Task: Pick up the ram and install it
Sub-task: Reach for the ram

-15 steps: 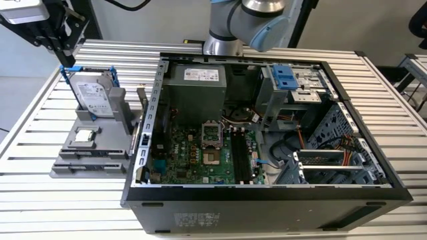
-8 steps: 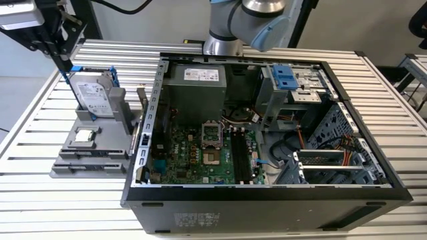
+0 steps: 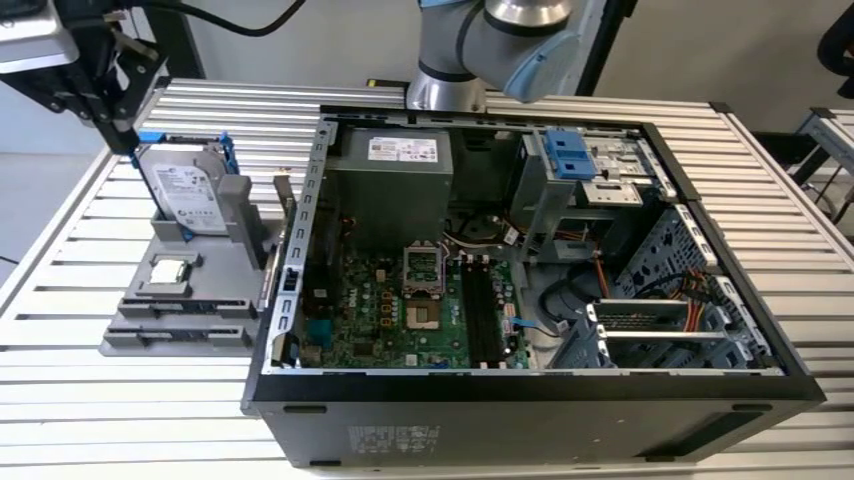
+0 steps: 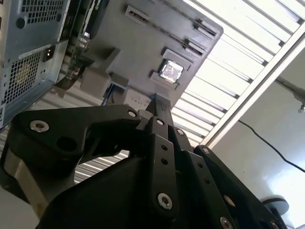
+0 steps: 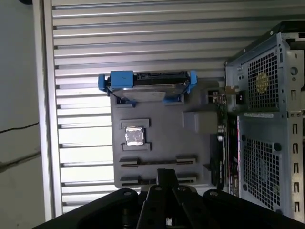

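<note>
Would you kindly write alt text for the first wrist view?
The black end effector hovers over a grey parts tray holding a blue-framed hard drive and a small silver chip; a computer case stands beside it.

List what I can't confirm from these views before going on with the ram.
Grey plastic holder tray, slot beside the black metal gripper: partly covered by that gripper in the first wrist view.
Gripper's upper body: cut off by the exterior view's top edge.
</note>
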Action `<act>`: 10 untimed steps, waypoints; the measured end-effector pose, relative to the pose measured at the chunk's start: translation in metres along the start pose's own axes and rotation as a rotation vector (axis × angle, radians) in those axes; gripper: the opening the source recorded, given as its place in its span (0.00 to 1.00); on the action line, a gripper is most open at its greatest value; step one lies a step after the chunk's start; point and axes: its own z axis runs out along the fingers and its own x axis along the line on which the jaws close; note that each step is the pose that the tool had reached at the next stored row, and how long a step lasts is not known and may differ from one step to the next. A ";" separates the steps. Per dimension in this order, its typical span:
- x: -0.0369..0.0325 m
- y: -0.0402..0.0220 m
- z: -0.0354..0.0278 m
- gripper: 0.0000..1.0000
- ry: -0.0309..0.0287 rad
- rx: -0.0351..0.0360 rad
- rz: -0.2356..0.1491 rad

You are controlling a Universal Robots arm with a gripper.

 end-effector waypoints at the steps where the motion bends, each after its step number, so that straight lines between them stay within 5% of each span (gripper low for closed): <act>1: 0.0000 -0.0007 0.0001 0.00 0.0001 -0.0002 -0.004; 10: -0.0005 -0.0195 0.0001 0.00 0.0009 -0.0003 -0.014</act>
